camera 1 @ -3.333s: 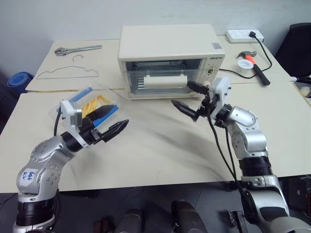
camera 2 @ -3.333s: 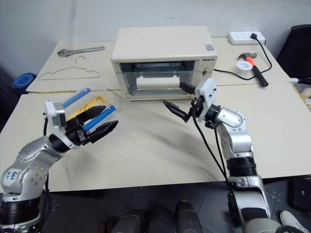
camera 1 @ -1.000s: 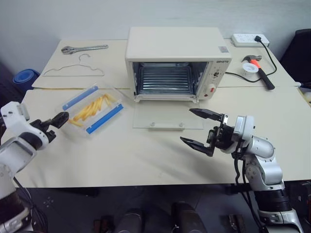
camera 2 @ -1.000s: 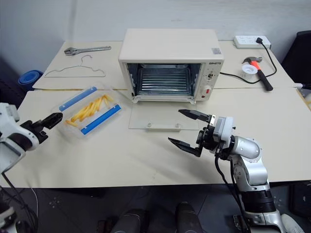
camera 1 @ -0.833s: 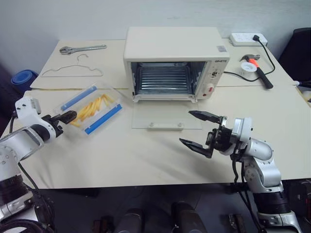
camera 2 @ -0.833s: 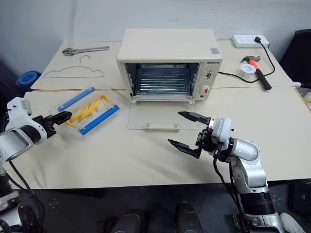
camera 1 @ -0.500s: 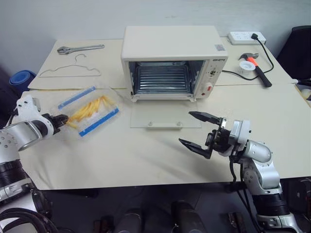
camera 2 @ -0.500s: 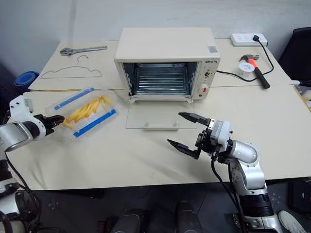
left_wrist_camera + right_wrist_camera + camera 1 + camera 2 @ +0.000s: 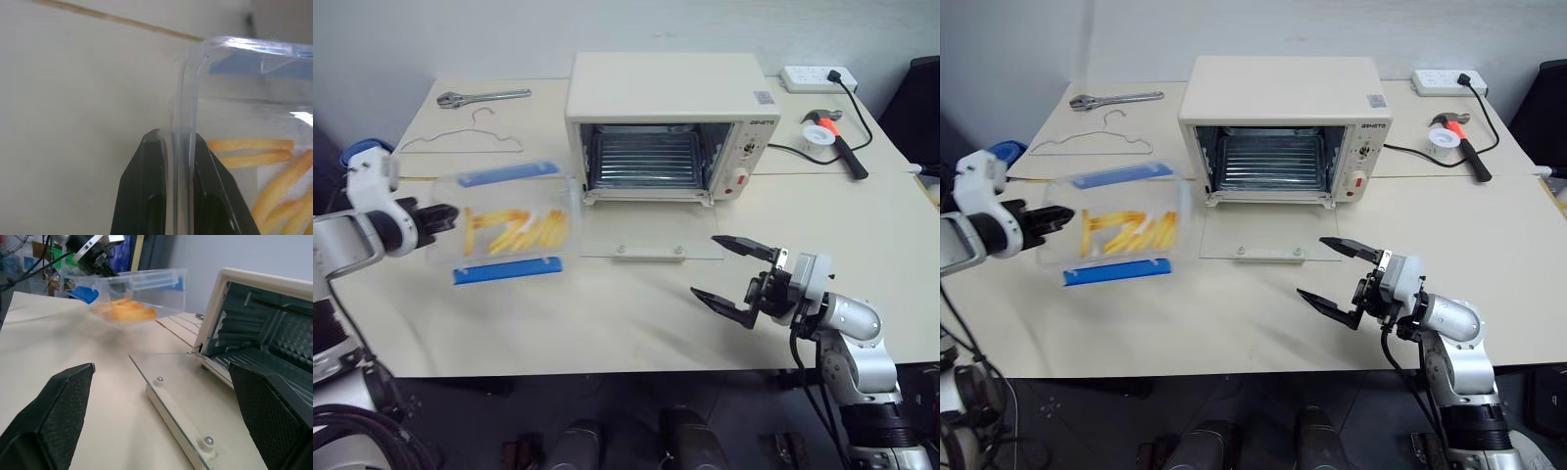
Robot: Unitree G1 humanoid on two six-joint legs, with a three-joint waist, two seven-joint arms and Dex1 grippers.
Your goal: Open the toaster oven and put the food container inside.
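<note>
The cream-white toaster oven (image 9: 666, 93) stands at the back middle of the table. Its glass door (image 9: 651, 235) lies open and flat in front of it, and the rack inside is bare. The food container (image 9: 509, 225), clear with blue clip strips and yellow sticks inside, hangs above the table to the left of the oven. My left gripper (image 9: 445, 215) is shut on its left end rim; in the left wrist view the black fingers (image 9: 146, 196) pinch the clear wall (image 9: 183, 98). My right gripper (image 9: 705, 265) stands open and holds nothing, in front of the door, to its right.
A wrench (image 9: 481, 96) and a wire hanger (image 9: 460, 142) lie at the back left. A power strip (image 9: 813, 74), a tape roll (image 9: 818, 132) and a hammer (image 9: 842, 147) lie at the back right, with a cord running to the oven.
My left gripper has shut on the container's end, lifted it off the table and carried it right, toward the oven. The right gripper has stayed open and shifted slightly.
</note>
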